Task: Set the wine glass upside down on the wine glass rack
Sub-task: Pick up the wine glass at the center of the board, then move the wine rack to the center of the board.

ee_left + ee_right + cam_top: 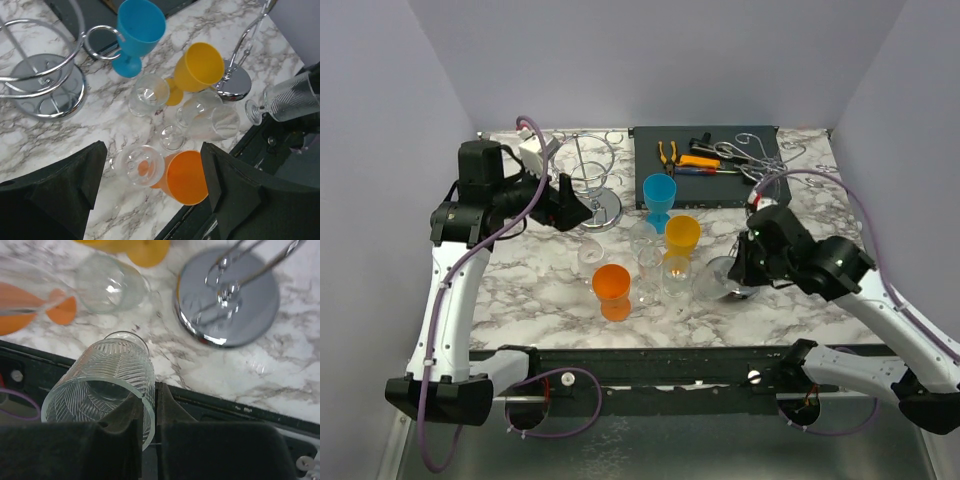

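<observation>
My right gripper (740, 272) is shut on the rim of a clear ribbed wine glass (718, 280), which is held tilted well above the table. In the right wrist view one finger is inside the glass (107, 385) and the other outside, pinching the wall at the gripper (147, 401). The chrome base of the right wire rack (227, 302) stands just beyond it. The held glass also shows in the left wrist view (290, 102). My left gripper (582, 212) is open and empty, hovering (152, 170) beside the left chrome rack (592, 175).
Blue (658, 195), yellow (682, 235) and orange (612, 285) plastic goblets and several clear glasses (650, 262) stand mid-table between the arms. A black mat (705, 190) with pliers and screwdrivers lies at the back. The right rack's wire arms (770, 165) rise at the back right.
</observation>
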You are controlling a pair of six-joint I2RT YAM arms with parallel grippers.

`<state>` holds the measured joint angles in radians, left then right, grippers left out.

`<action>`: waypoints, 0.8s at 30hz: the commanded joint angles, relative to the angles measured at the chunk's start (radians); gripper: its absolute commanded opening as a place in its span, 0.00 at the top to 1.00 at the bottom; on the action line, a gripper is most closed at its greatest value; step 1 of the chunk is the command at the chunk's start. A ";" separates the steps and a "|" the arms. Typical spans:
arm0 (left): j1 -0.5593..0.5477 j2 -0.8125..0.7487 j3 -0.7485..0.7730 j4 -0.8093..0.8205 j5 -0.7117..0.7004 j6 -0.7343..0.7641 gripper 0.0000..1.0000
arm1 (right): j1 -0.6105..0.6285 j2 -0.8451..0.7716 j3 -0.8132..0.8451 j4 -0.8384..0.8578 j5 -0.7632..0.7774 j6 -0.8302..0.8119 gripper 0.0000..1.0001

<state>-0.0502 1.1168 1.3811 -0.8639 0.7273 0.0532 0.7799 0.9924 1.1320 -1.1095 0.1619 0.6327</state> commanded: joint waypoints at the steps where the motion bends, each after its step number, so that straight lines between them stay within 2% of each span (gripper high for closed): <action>1: -0.094 0.048 0.094 -0.034 0.060 -0.019 0.16 | 0.007 -0.009 0.233 0.102 -0.063 -0.112 1.00; 5: -0.160 0.080 0.136 -0.056 0.022 0.005 0.16 | 0.007 0.043 0.252 0.171 -0.117 -0.140 1.00; 12: -0.183 0.026 0.066 -0.065 0.005 0.021 0.16 | 0.007 0.017 0.021 0.312 -0.134 -0.100 1.00; 21: -0.236 0.023 0.096 -0.106 -0.010 0.045 0.16 | 0.007 -0.053 -0.061 0.326 -0.154 -0.071 1.00; 24: -0.256 0.032 0.107 -0.106 -0.015 0.033 0.16 | 0.007 -0.082 -0.070 0.317 -0.208 -0.089 1.00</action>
<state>-0.2802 1.1431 1.4467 -0.9436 0.7353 0.0807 0.7910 0.9531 1.0718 -0.8310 0.0219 0.5293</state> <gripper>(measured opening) 0.843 0.105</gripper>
